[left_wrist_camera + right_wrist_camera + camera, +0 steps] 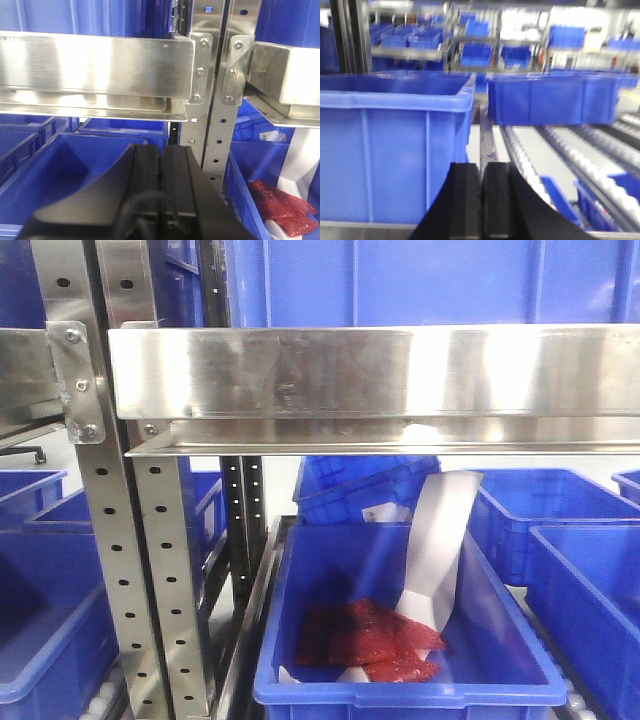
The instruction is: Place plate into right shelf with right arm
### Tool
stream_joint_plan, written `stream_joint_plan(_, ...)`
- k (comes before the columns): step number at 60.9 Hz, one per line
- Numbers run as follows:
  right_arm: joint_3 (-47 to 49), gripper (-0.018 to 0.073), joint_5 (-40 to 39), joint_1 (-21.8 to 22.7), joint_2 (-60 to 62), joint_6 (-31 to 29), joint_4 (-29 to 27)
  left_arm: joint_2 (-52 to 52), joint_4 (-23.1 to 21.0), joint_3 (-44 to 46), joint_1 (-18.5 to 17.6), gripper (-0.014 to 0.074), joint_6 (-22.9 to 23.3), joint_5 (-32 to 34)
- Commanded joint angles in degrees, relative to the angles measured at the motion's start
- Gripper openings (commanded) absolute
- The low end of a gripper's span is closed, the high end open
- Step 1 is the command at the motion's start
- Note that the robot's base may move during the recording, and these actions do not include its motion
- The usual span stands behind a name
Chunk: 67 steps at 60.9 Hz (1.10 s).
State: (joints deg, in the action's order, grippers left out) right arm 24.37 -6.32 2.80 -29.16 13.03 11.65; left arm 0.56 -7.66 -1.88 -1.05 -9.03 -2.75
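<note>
The plate is out of view in every frame. The right shelf is a shiny steel rack with a broad front rail, perforated uprights and blue bins. The left wrist view shows its rail at the right. My left gripper hangs shut and empty before a blue bin, left of the uprights. My right gripper is also shut, nothing between its black fingers, and it points over a steel rail at a gap between two blue bins. Neither gripper shows in the front view.
A blue bin on the lower level holds red packets and a white strip. More blue bins stand left and right. The right wrist view shows a tall bin, another bin and roller tracks.
</note>
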Motion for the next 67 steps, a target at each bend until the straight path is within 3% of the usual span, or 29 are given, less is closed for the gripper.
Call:
stream_joint_plan(1,-1.73,0.0050,-2.22,0.55,7.17,-0.11,0.31,0.59,-0.47,-0.59,-0.11,-0.0128,0.40,5.16)
stream_joint_plan(16,-8.47,0.0050,-0.42,0.55,21.34,-0.11,0.31,0.59,-0.47,-0.59,-0.11,-0.0128,0.40,5.16)
stream_joint_plan(53,-10.88,0.0050,-0.46,0.61,22.18,-0.24,0.14,0.59,-0.47,-0.59,-0.11,-0.0128,0.40,5.16)
stream_joint_plan(57,-11.97,0.0050,-0.67,0.56,22.23,-1.59,-2.09,0.59,-0.47,-0.59,-0.11,-0.0128,0.40,5.16)
stream_joint_plan(60,-13.22,0.0050,-1.04,0.56,22.29,-4.45,-7.22,0.59,-0.47,-0.59,-0.11,-0.0128,0.40,5.16)
stream_joint_plan(64,-15.23,0.0050,-1.30,0.56,22.35,-11.03,-15.35,0.59,-0.47,-0.59,-0.11,-0.0128,0.40,5.16)
stream_joint_plan(67,-16.34,0.0050,-1.22,0.56,22.53,-15.39,-17.26,0.59,-0.47,-0.59,-0.11,-0.0128,0.40,5.16)
